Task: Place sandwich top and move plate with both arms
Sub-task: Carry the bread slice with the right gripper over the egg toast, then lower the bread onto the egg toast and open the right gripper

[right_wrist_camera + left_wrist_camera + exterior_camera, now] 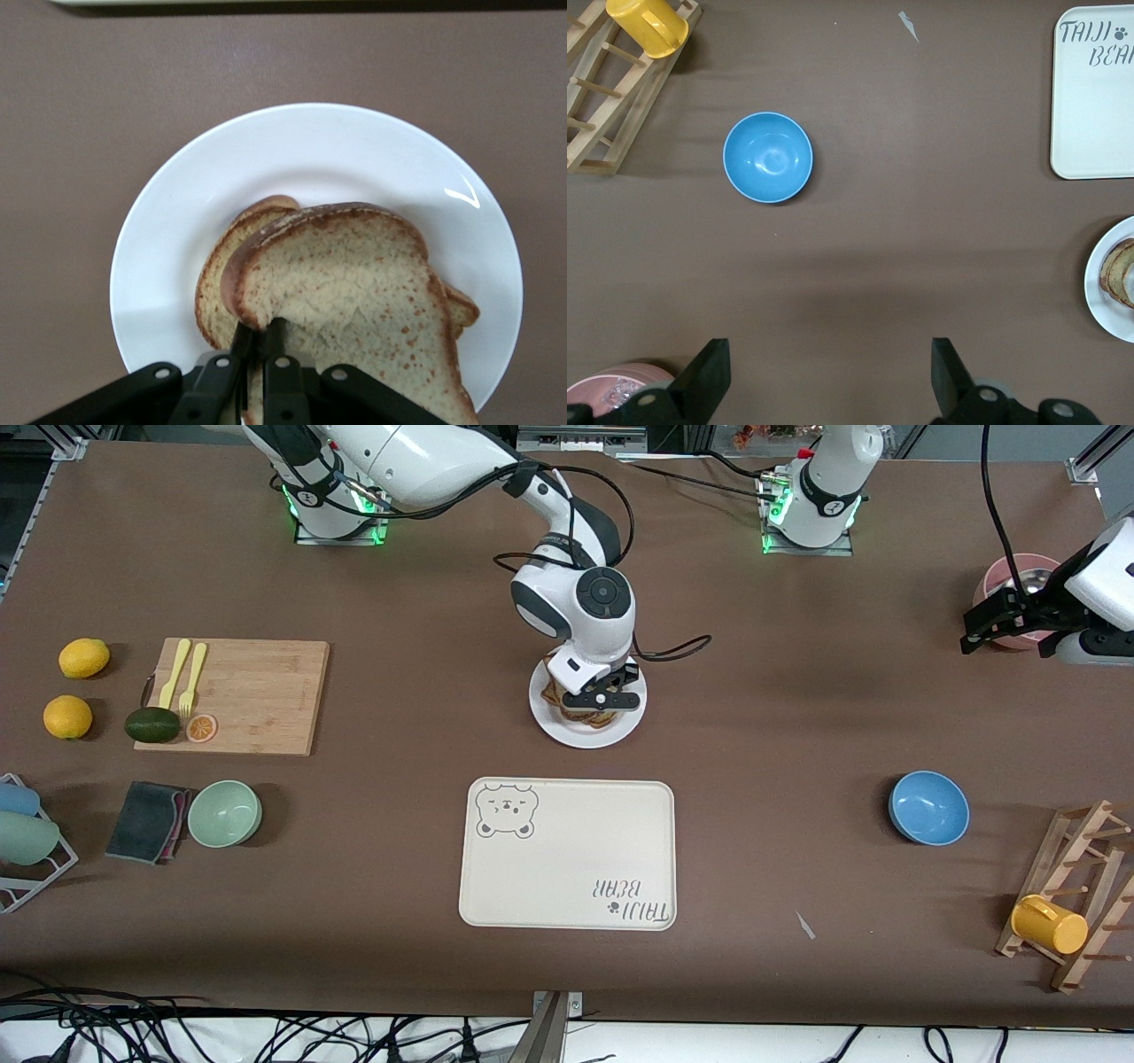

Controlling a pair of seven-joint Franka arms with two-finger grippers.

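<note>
The white plate (625,726) lies mid-table, between the arm bases and the cream tray. In the right wrist view the plate (372,159) carries a lower bread slice (215,283), and the pale tan sandwich top (354,292) lies tilted over it. My right gripper (260,341) is shut on the edge of the sandwich top, low over the plate; in the front view it (601,701) hides most of the bread. My left gripper (829,376) is open and empty, held over bare table near the pink bowl at the left arm's end; the front view shows it (979,631) too.
A cream bear tray (567,855) lies nearer the front camera than the plate. A blue bowl (928,807), a pink bowl (1010,593) and a wooden rack with a yellow cup (1050,926) sit at the left arm's end. A cutting board (257,695), green bowl (224,813) and lemons sit at the right arm's end.
</note>
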